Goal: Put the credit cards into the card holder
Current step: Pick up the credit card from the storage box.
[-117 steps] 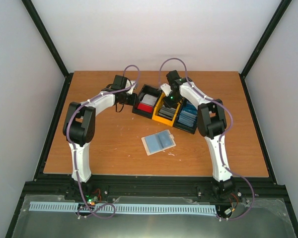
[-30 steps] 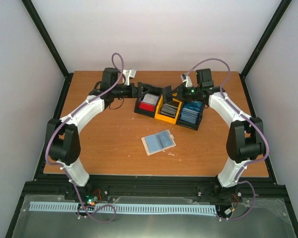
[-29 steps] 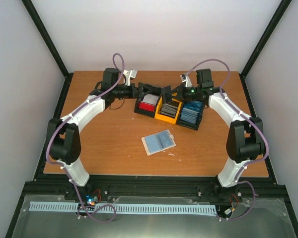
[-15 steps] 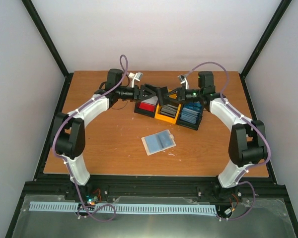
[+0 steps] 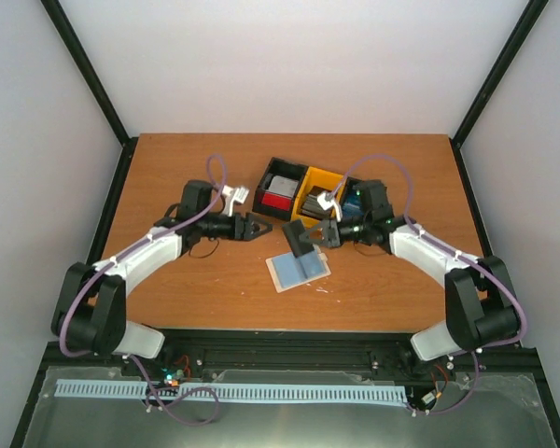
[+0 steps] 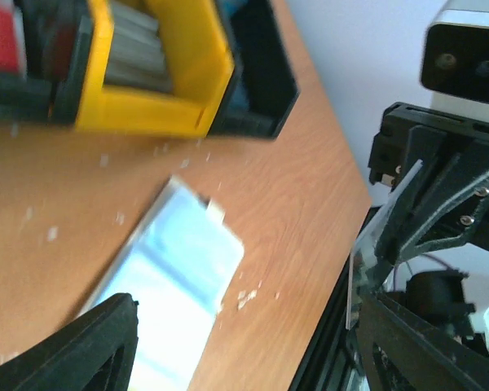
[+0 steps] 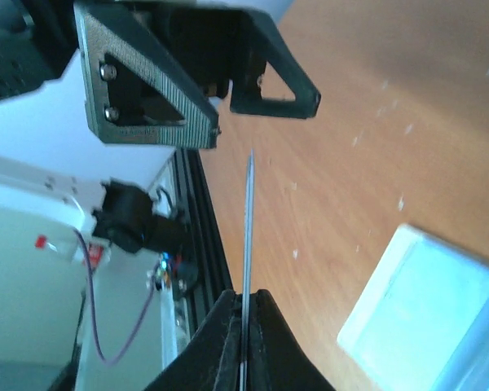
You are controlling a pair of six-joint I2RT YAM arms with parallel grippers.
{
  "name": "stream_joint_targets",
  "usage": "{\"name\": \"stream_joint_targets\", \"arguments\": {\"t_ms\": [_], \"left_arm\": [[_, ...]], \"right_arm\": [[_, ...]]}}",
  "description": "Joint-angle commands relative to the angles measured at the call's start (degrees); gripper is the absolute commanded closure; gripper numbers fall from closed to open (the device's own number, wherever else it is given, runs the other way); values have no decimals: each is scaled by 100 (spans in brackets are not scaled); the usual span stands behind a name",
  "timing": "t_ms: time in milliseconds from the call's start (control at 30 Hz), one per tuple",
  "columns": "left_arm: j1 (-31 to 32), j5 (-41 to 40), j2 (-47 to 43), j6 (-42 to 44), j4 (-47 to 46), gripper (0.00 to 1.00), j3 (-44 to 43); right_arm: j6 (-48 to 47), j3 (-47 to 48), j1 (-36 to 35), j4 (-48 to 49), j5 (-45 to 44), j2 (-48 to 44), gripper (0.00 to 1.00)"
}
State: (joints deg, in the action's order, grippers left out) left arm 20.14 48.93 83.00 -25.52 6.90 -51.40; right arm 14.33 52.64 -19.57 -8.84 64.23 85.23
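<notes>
The card holder point(image 5: 299, 269) is a pale, flat wallet with a small tab, lying on the table in front of the bin tray; it also shows in the left wrist view point(image 6: 167, 285) and the right wrist view point(image 7: 428, 314). My right gripper point(image 5: 319, 234) hovers high above its far edge, shut on a dark grey credit card point(image 5: 299, 237), seen edge-on point(image 7: 248, 220) in its own wrist view. My left gripper point(image 5: 259, 229) faces it from the left, open and holding nothing, its fingers point(image 6: 106, 346) wide apart. More credit cards lie in the tray.
The black-and-yellow three-compartment bin tray point(image 5: 310, 175) stands behind the card holder, with red-and-silver cards point(image 5: 278, 191) in its left compartment and its right part hidden by my right arm. The table's near edge and black frame rail point(image 7: 197, 244) run close by.
Both arms have risen and moved from the tray toward the card holder. The right gripper has carried the grey card along. The left gripper's fingers have opened wide.
</notes>
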Motion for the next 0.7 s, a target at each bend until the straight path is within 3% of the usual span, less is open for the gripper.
{"name": "stream_joint_targets", "arguments": {"t_ms": [0,200,467,667], "left_arm": [[85,-425,-633,46,-153,25,913],[113,-481,-1170,-137,-378,24,1724],[119,-382,-1304,-213,-361,25,1872],[122,267,-1316,-205,-627,24,1766]], "right_arm": [[-526,-778,-451,799,-651,-528,96],[-790,-1817,-1069,1510,-2230,-1367,97],[-1004,-2100,-1620,1422,-3502,-1789,97],[-505,-1852,-1679,1388,-3433,-1821,97]]}}
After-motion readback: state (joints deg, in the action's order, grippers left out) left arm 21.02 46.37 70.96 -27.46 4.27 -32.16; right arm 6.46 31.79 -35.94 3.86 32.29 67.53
